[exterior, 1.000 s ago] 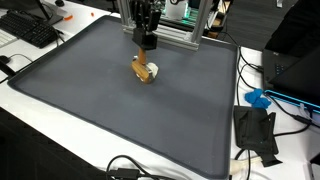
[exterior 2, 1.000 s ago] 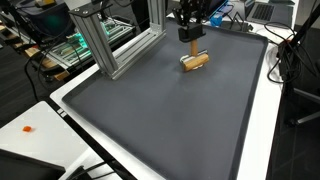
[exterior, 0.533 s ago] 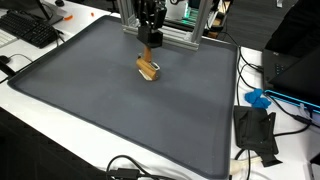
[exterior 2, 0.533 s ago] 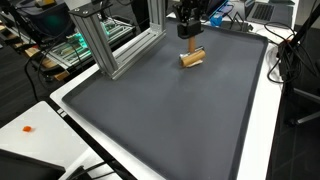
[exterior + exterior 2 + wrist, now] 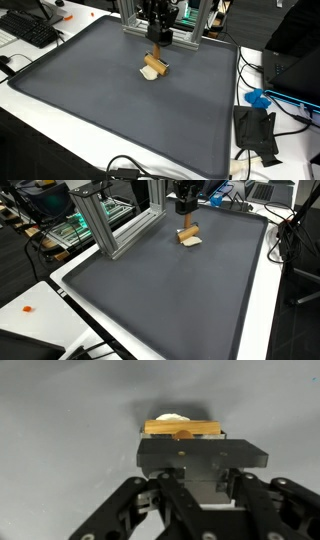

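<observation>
Since the earlier pictures, the claw (image 5: 158, 45) and the wooden block (image 5: 154, 66) are brought closer to the aluminium frame (image 5: 186, 38), and the lower part of the block is still level. The claw is pressed together on the upper end of the block. In the wrist view the block (image 5: 183, 428) is seen pinched between the fingers, with a pale part showing beyond it. The top end is probably gripped so that the block hangs under the claw and the fingers are kept off the dark mat (image 5: 100, 110). Whether the lower end touches the mat cannot be told. In both exterior views the block (image 5: 188, 235) is found just in front of the frame. Little room is left toward the frame. Away from the frame much open mat is offered up to its raised rim, and beyond the rim the white surface (image 5: 30, 130) is seen.
</observation>
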{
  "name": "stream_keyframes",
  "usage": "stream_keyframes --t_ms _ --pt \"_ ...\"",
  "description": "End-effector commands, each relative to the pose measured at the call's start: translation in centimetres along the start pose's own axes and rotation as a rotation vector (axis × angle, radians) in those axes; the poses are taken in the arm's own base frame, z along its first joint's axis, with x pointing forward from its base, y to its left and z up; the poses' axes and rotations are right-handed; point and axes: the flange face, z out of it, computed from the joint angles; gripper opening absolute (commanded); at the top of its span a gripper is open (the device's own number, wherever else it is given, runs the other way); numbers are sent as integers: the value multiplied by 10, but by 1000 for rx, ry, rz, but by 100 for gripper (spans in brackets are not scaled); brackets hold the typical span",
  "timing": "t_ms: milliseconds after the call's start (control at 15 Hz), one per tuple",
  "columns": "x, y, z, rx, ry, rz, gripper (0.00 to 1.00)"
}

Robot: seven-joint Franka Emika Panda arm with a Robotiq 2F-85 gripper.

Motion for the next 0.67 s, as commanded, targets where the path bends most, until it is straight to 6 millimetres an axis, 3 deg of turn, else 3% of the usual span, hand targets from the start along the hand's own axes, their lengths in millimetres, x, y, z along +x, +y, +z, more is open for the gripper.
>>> stream_keyframes --t_ms 0,267,600 --pt "-19 -5 31 -23 -100 -40 22" --pt "-18 -6 30 -27 -89 -57 22" --pt "-5 -4 31 -26 50 -58 22"
